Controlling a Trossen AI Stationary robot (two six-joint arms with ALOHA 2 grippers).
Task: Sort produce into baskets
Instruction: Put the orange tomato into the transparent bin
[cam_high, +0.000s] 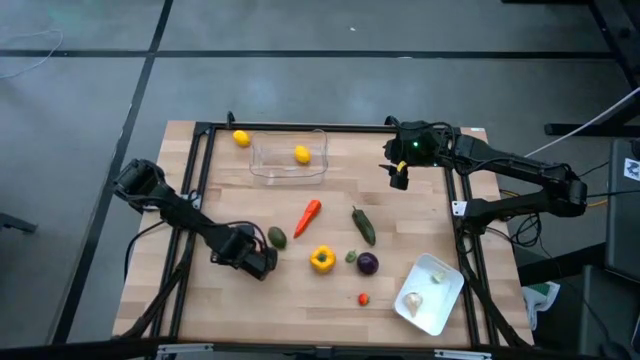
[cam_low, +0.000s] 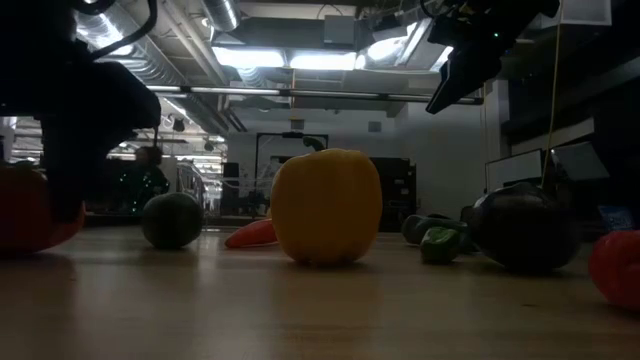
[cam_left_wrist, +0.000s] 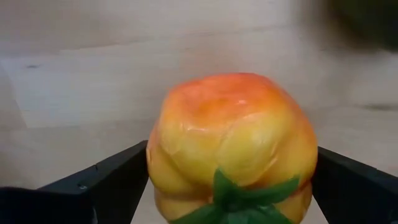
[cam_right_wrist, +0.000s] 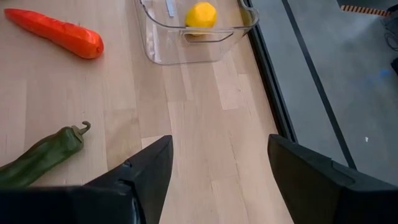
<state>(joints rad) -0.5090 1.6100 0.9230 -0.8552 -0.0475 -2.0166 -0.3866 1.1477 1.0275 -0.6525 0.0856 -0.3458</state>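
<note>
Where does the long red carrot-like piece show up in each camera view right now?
High view: long red carrot-like piece at table centre, just below the clear rectangular plastic tub.
Low view: low orange-red sliver behind the yellow pepper, on its left.
Left wrist view: not in it.
Right wrist view: upper left, beside the tub.
Shared landmark: the tub, in the high and right wrist views.

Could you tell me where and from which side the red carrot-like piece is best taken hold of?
Probably at the middle of the red carrot-like piece, from straight above, fingers closing across its narrow width. It lies flat and slanted on the table, apart from other produce, so both long sides are free. The open right tool is raised near the clear tub.
</note>
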